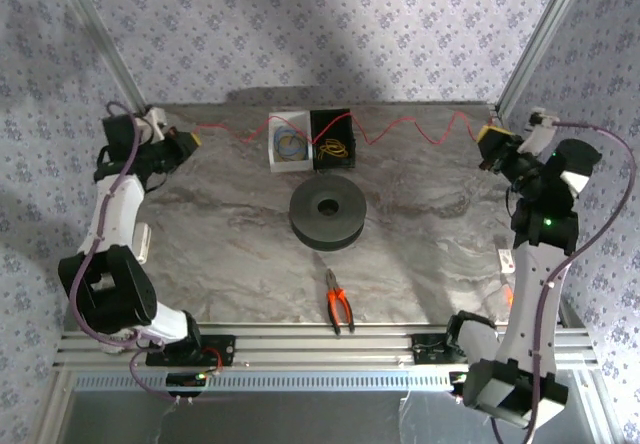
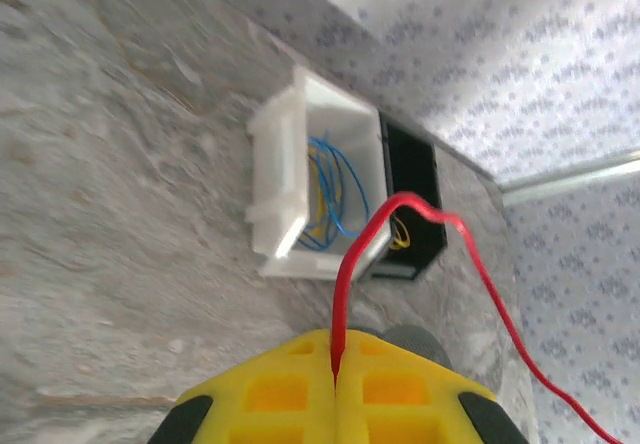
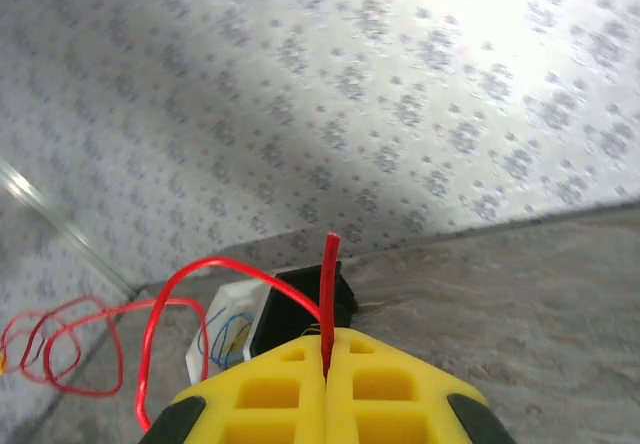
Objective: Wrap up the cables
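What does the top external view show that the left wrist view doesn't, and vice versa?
Top external adds the pliers and the red cable strung between the left gripper and right gripper. Left wrist adds a close look: the cable clamped in the seam of its yellow fingers. Both show the white box holding a blue-and-yellow coil, and the black box beside it.

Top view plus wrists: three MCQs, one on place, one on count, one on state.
1. Pliers relative to the black spool: A) on it B) behind it, by the wall C) in front, toward the arm bases.
2. Boxes at the back: A) one B) two C) three.
3. Left tool: A) shut on the red wire B) open C) shut on the pliers.
Answers: C, they lie nearer the bases; B, a white box and a black box side by side; A, the wire is pinched between its yellow fingers.
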